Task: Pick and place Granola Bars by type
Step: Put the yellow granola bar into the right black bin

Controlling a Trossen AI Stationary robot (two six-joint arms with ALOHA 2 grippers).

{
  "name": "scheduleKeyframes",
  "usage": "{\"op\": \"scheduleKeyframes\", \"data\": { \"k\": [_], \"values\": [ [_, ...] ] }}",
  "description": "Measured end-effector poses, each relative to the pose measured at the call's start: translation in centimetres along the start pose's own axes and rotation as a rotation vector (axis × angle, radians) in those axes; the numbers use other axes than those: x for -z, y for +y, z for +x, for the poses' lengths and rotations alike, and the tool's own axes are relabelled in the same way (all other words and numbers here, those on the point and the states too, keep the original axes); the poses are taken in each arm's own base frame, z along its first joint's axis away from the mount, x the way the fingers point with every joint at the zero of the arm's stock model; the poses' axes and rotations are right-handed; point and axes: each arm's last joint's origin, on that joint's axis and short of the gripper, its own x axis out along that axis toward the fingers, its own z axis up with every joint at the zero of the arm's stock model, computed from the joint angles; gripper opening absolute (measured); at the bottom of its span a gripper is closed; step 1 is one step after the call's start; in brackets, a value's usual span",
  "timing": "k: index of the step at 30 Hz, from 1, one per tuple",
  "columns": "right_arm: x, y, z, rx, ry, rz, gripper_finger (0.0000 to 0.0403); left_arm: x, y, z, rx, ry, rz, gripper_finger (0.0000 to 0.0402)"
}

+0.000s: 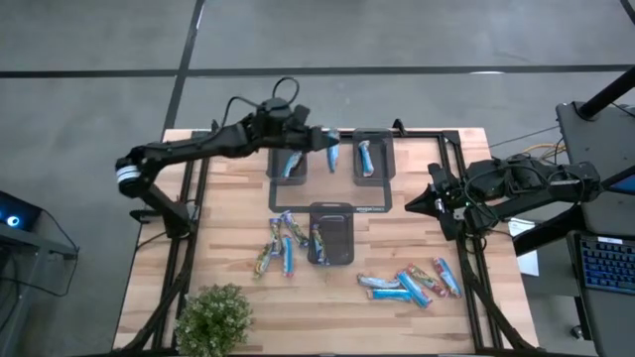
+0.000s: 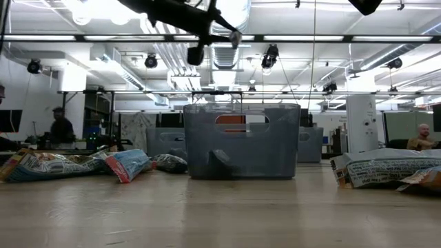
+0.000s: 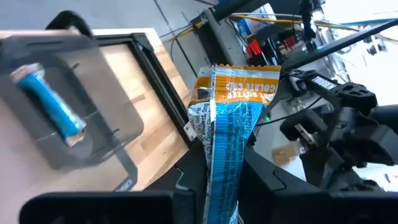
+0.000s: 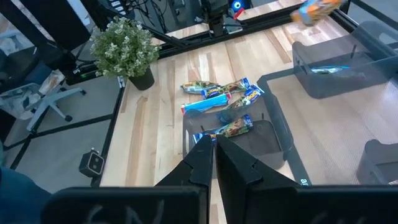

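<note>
Left claw [image 1: 319,139] raised over far side of desk [image 1: 228,208], between the two far trays, clenched on one granola bar [image 3: 225,130] with a blue and orange wrapper; bar hangs in the air, not yet dropped

Right claw [image 4: 213,149] clenched on nothing, parked at the right edge of the desk

Done so far, as I read it: far left tray [image 1: 289,162] holds one bar [image 1: 294,165], far right tray [image 1: 372,159] one blue bar [image 1: 365,157], near middle tray [image 1: 332,234] one bar [image 1: 317,238]

Left to sort: loose cluster [image 1: 278,244] just left of the middle tray, another cluster [image 1: 412,282] near the right front. Most bars are unsorted; task looks early

Potted plant [image 1: 212,317] at front left corner, out of the way
</note>
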Motion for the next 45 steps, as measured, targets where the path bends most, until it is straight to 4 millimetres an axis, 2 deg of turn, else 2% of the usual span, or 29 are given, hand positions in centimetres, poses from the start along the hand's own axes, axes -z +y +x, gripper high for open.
{"op": "scheduleKeyframes", "data": {
  "k": [8,12,20,28,37,45],
  "values": [
    [0.0,0.0,0.0,0.000,0.000,-0.005,0.0012,-3.2,1.1,3.9,0.029,0.023,0.000,0.0053],
    [0.1,0.0,-0.1,0.001,0.004,-0.024,0.0012,-4.0,2.1,5.7,0.030,0.038,-0.004,0.0053],
    [1.4,-1.2,-1.8,0.190,0.046,-0.029,0.0012,-4.2,3.6,7.9,0.027,0.052,0.002,0.0053],
    [1.7,-1.5,-3.8,0.189,-0.025,0.000,0.0012,-4.6,5.1,9.6,0.050,-0.002,-0.056,0.0053],
    [1.7,-1.6,-4.0,0.207,-0.044,0.027,0.0012,-5.0,7.6,11.4,0.030,-0.075,-0.131,0.0053],
    [1.7,-1.6,-4.0,0.209,-0.044,0.019,0.0012,-5.1,8.8,13.5,0.011,-0.067,-0.202,0.0053]
  ]
}}
